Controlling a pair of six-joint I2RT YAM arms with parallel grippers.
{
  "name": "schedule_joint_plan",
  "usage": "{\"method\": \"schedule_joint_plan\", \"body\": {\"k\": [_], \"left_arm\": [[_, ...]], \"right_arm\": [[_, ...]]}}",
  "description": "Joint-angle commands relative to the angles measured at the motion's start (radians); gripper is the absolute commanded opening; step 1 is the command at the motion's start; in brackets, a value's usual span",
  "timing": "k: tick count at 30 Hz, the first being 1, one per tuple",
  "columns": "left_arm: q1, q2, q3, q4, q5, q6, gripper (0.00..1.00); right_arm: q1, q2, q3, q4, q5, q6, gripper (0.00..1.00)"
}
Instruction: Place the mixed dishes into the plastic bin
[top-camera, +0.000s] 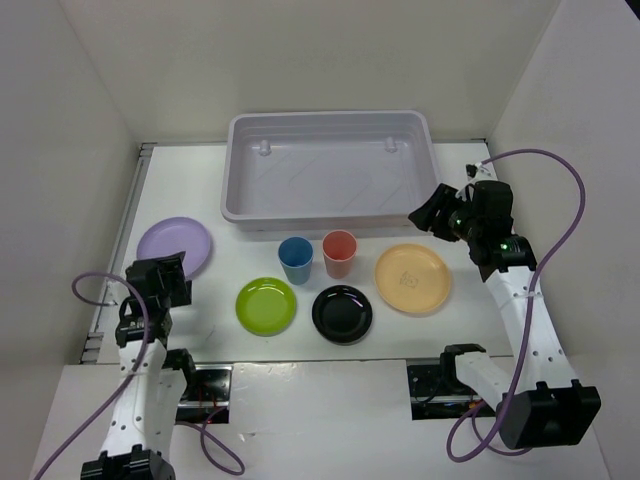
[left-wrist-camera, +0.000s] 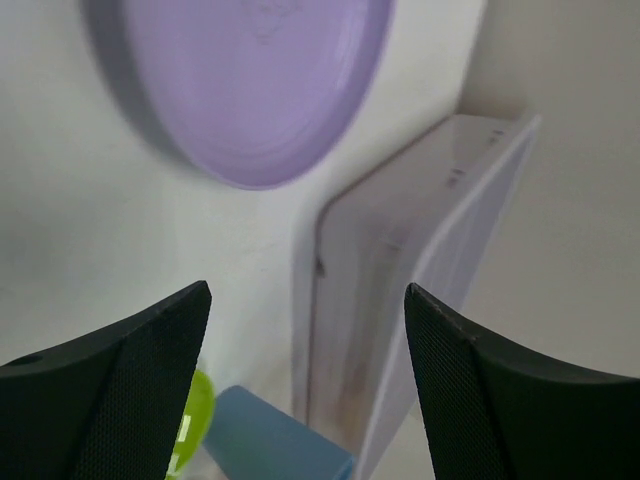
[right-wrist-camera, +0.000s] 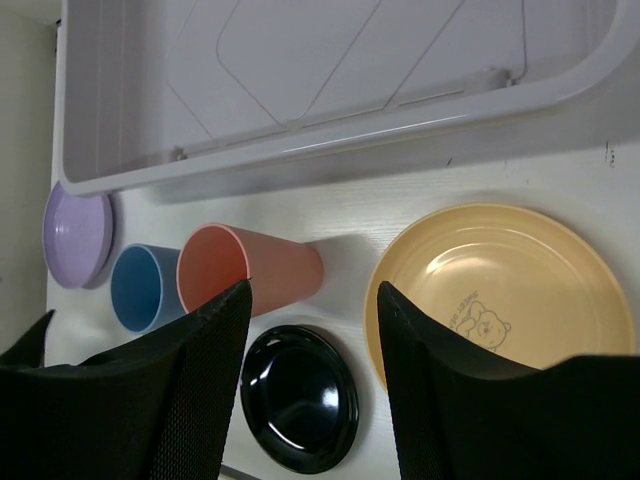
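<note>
The pale grey plastic bin (top-camera: 300, 214) stands empty at the back centre. In front of it lie the lavender plate (top-camera: 175, 245), lime green plate (top-camera: 266, 305), black plate (top-camera: 342, 313) and orange-yellow plate (top-camera: 412, 278). The blue cup (top-camera: 296, 259) and salmon-red cup (top-camera: 340, 252) stand upright between them. My left gripper (top-camera: 163, 276) is open and empty at the lavender plate's near edge. My right gripper (top-camera: 432, 214) is open and empty, above the table by the bin's right front corner. The right wrist view shows the salmon cup (right-wrist-camera: 260, 270), black plate (right-wrist-camera: 300, 400) and yellow plate (right-wrist-camera: 500, 290) beneath the gripper (right-wrist-camera: 313, 290).
White walls enclose the table on the left, back and right. A purple cable loops off each arm. The left wrist view shows the lavender plate (left-wrist-camera: 260, 80), the bin's end (left-wrist-camera: 400, 280), the blue cup (left-wrist-camera: 270, 440) and a sliver of the green plate (left-wrist-camera: 195, 420).
</note>
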Motion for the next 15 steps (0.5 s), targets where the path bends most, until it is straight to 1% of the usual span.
{"method": "schedule_joint_plan", "body": {"k": [1,4,8,11,13,14,15], "left_arm": [[0.007,-0.019,-0.077,0.042,-0.046,-0.124,0.85],[0.007,-0.009,-0.098,0.064,-0.092,-0.115,0.85],[0.025,0.069,-0.131,0.153,-0.08,-0.096,0.85],[0.048,0.146,-0.131,0.202,-0.08,-0.06,0.85],[0.057,0.223,-0.122,0.236,-0.08,-0.06,0.85],[0.057,0.276,-0.112,0.246,-0.054,-0.06,0.85],[0.057,0.302,-0.094,0.246,-0.054,-0.06,0.83]], "right_arm": [[-0.007,0.008,0.035,0.056,-0.029,-0.019,0.59],[-0.007,0.008,0.035,0.056,-0.038,-0.01,0.59],[-0.007,0.008,0.035,0.056,-0.038,-0.01,0.59],[-0.007,0.008,0.045,0.047,-0.028,-0.01,0.59],[-0.007,0.008,0.045,0.047,-0.028,-0.01,0.59],[-0.007,0.008,0.045,0.047,-0.019,-0.01,0.59],[-0.007,0.008,0.045,0.047,-0.019,-0.01,0.59]]}}
